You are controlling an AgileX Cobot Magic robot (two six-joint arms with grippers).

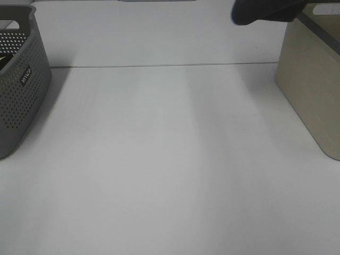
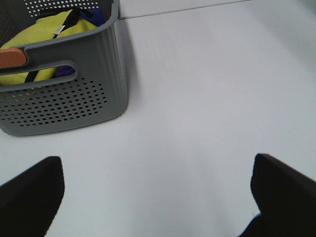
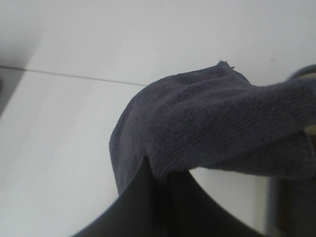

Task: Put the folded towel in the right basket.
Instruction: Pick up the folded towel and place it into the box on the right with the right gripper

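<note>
Clearly folded towel [image 3: 212, 118] pinched in right gripper [image 3: 159, 183], near right basket [image 1: 313, 90].

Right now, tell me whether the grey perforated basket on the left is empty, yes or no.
No, a yellow cloth lies inside the grey basket, showing above its rim.

towel [image 1: 265, 10] blurred, cut by top edge; beige basket [image 1: 311, 90] cropped at right
</note>
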